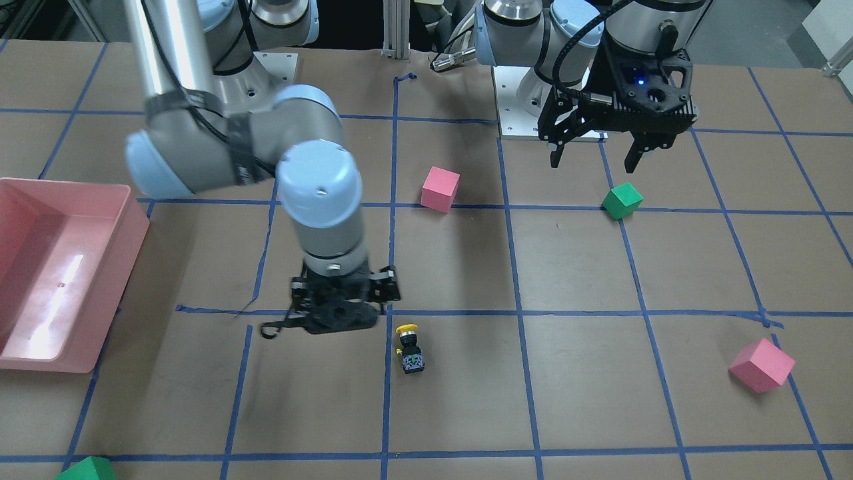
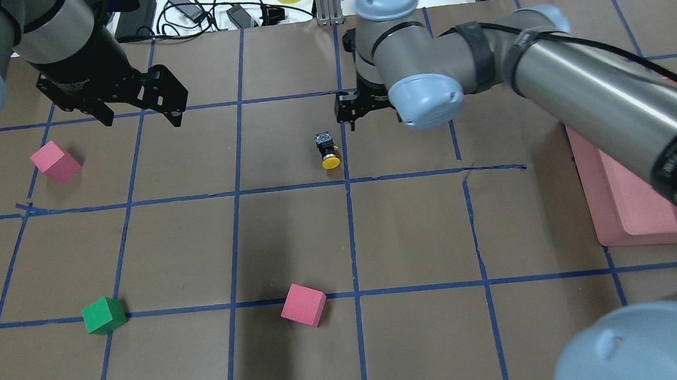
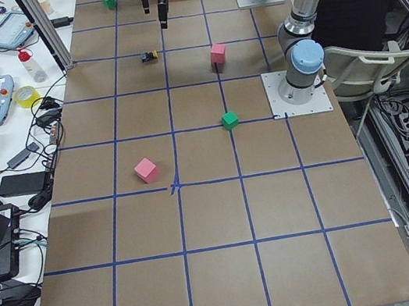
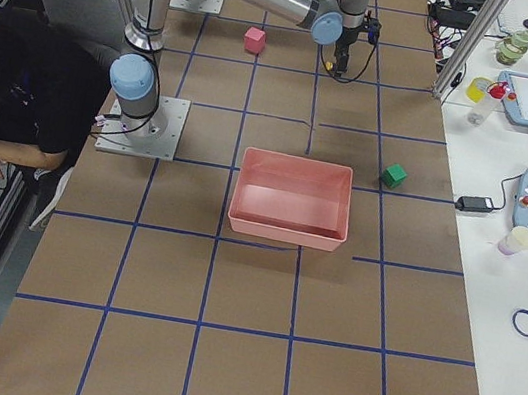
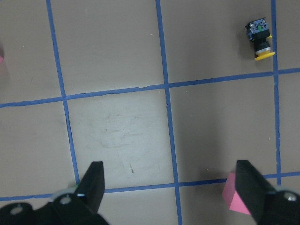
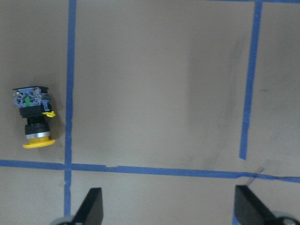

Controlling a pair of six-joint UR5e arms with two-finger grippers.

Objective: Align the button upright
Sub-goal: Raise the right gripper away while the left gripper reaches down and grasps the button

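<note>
- Button (image 6: 33, 117) lies on its side on table (image 6: 164, 70) — uprighting not done.
- Right claw (image 6: 171, 207) wide, empty, high above the table, off to one side of it; left claw (image 5: 171, 178) wide, well apart.

The right arm (image 1: 313, 193) is blurred in the front-facing view, and its wrist hides the fingers of the right gripper (image 1: 341, 320). There the left edge cuts off the bin (image 1: 130, 233), and the bottom edge cuts off a green cube (image 1: 86, 470). From overhead, an arm joint covers most of that gripper, and the arm crosses over the bin's far end. In the left wrist view the left gripper (image 5: 171, 178) shows only its finger ends, and one finger (image 5: 251, 185) hides half a pink cube (image 5: 229, 194). The right wrist view also shows only finger ends (image 6: 93, 206). In the exterior left view the button (image 3: 148, 55) is too small to tell how it lies.
</note>
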